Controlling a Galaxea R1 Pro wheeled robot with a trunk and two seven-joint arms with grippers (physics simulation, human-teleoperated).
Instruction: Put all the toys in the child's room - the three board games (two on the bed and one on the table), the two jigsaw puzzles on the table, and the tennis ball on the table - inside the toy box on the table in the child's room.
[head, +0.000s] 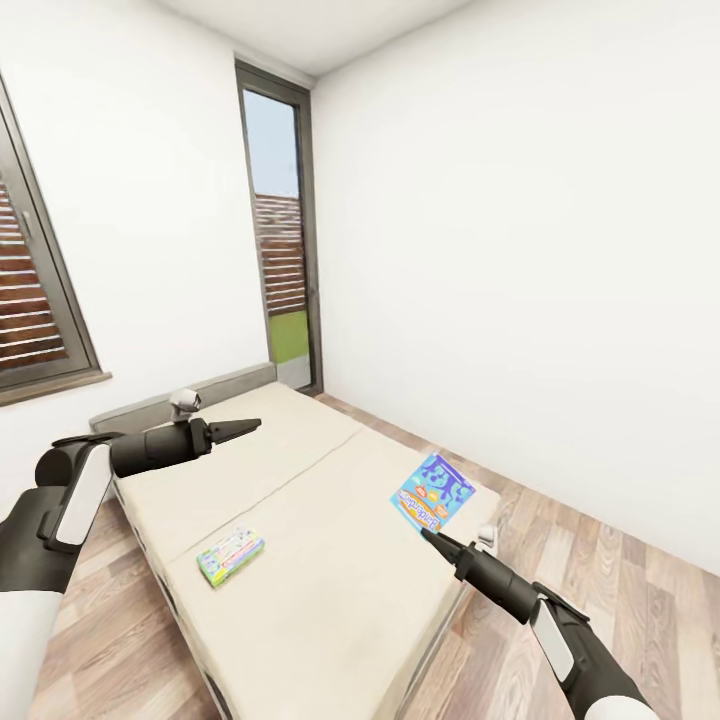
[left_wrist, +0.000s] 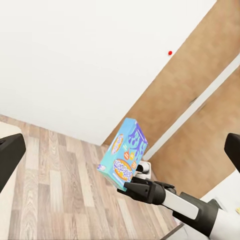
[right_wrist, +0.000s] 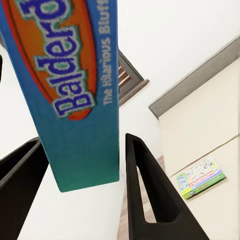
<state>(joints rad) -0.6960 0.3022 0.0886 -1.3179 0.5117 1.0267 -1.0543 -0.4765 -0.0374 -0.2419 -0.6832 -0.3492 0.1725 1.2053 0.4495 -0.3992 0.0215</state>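
Note:
A blue board game (head: 432, 492) with cartoon art hangs tilted over the bed's near right corner, and my right gripper (head: 428, 535) is shut on its lower edge. The right wrist view has this box (right_wrist: 75, 90) upright between both fingers (right_wrist: 150, 200), with "Balderd…" readable on it. The left wrist view sees the same box (left_wrist: 124, 152) from the side. A second board game (head: 230, 556), flat with a green edge and pale printed top, lies on the beige bed (head: 300, 470). My left gripper (head: 248, 427) hovers open above the mattress near the headboard, its fingers (left_wrist: 10, 157) wide apart and empty.
The grey headboard (head: 190, 400) stands against the far wall. A tall narrow glass door (head: 285, 230) is at the back and a window (head: 35, 290) on the left wall. Wooden floor (head: 610, 580) runs along the bed's right side up to a white wall.

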